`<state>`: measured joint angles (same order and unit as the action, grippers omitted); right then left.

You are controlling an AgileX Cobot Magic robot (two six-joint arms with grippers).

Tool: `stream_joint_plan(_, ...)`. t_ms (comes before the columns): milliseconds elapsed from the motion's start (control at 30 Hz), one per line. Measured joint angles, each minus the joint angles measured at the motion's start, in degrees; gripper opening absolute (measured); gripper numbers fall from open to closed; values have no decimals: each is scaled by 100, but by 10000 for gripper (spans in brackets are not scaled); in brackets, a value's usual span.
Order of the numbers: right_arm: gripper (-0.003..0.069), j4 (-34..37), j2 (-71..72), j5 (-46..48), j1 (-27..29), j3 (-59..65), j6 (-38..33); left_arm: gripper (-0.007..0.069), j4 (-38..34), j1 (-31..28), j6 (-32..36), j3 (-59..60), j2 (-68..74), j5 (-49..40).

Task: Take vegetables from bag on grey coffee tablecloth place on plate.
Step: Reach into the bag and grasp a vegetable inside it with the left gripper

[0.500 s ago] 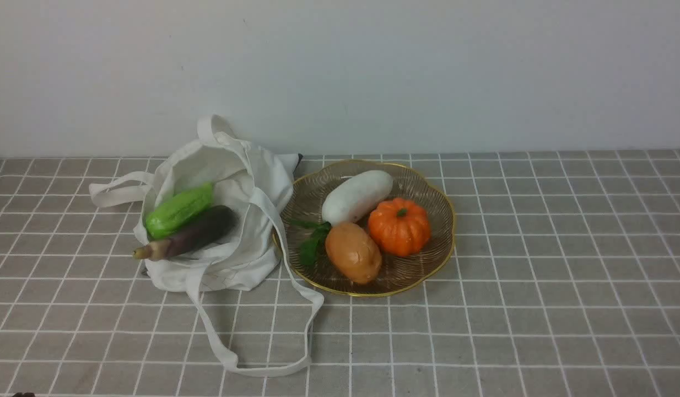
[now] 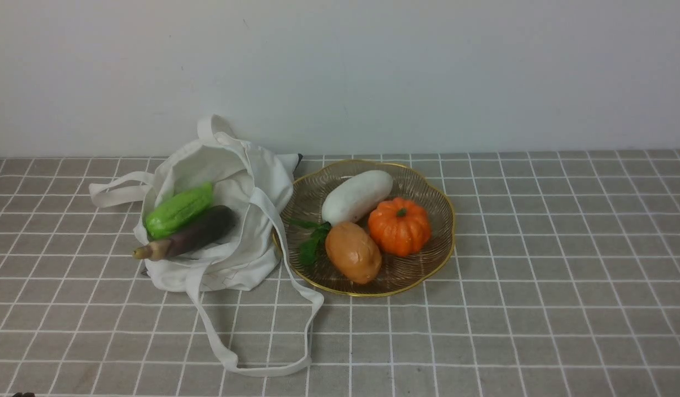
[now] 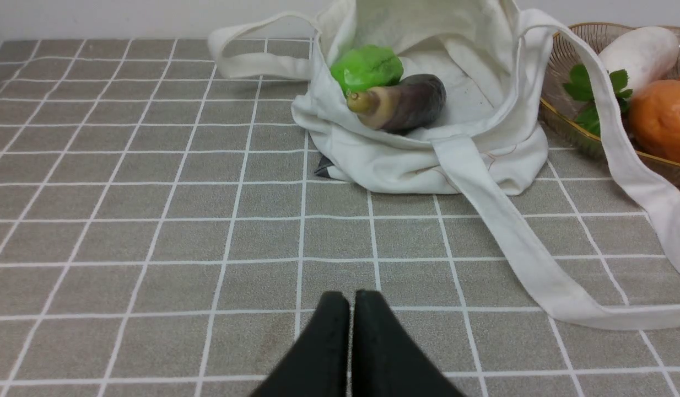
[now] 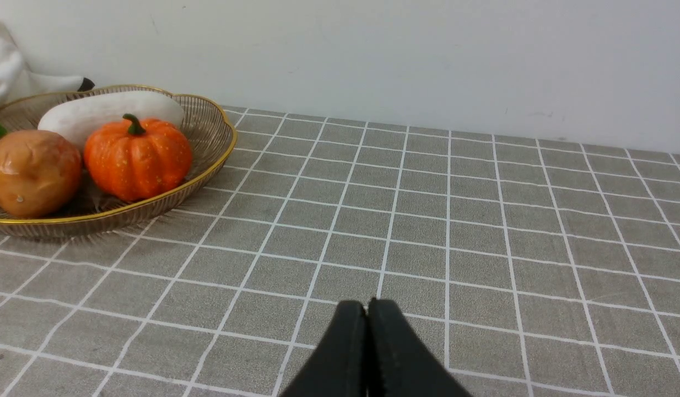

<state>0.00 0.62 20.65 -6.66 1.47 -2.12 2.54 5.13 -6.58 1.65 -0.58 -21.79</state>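
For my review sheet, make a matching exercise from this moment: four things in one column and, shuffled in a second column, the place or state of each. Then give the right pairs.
Column A
1. eggplant
2. pumpkin
3. bag strap
4. left gripper

Column B
a. jaws shut, holding nothing
b. on the plate
c. in the mouth of the bag, beside the green gourd
d. lying loose across the tablecloth

Pairs: 1-c, 2-b, 3-d, 4-a

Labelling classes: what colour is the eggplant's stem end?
Pale tan, against the dark purple eggplant; clearest in the left wrist view.
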Motion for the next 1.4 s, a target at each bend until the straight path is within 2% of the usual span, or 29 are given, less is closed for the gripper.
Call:
stream_joint_plan(1300,-15,0,0,0,0,0,0,-5,48,0,-42,0,0,0)
stream_joint_plan(1367,-15,0,0,0,0,0,0,-5,-74,0,-163,0,0,14)
stream_joint_plan(1400,-15,0,0,0,0,0,0,-5,-440,0,-450,0,0,70)
